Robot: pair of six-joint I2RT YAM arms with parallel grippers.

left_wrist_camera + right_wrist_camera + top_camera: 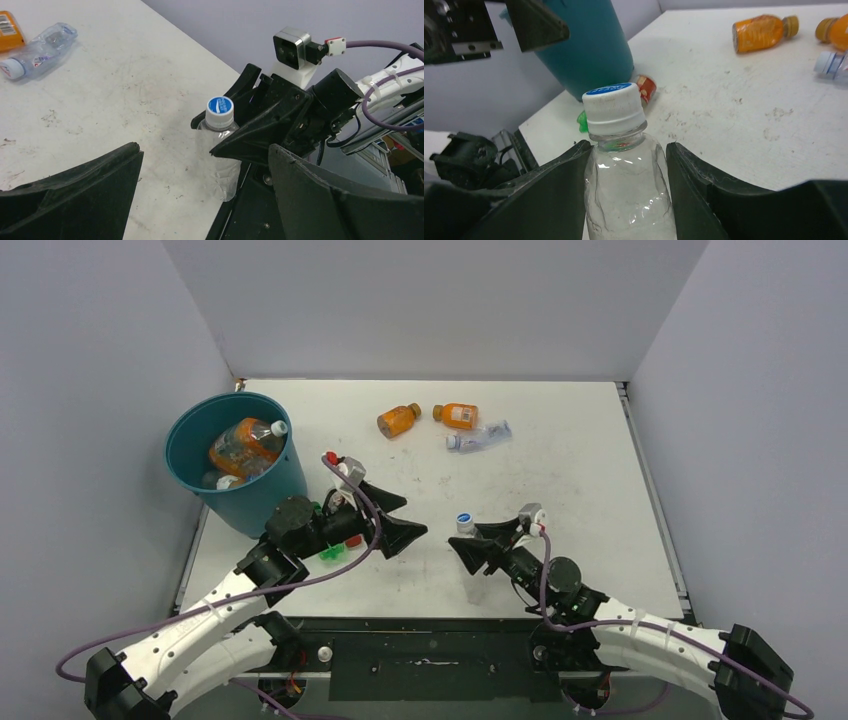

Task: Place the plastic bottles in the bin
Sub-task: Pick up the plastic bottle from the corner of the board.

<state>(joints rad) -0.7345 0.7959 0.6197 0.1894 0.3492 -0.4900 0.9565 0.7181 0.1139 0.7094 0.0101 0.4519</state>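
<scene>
My right gripper (626, 147) is shut on an upright clear bottle (624, 190) with a white and blue cap, near the table's front edge (464, 523). My left gripper (412, 517) stands open just left of it with nothing between its fingers (75, 195); the held bottle (220, 150) shows ahead of it. The teal bin (190, 455) at the left holds orange bottles (243, 445). Two orange bottles (398, 420) (456, 415) and a clear bottle (478, 437) lie at the back. A green bottle (330, 552) lies under my left arm.
A small red-capped bottle (646, 87) lies near the bin's foot (589, 55), beside the green one (582, 120). Grey walls close in the table on three sides. The table's near edge drops to the black base rail (430, 640).
</scene>
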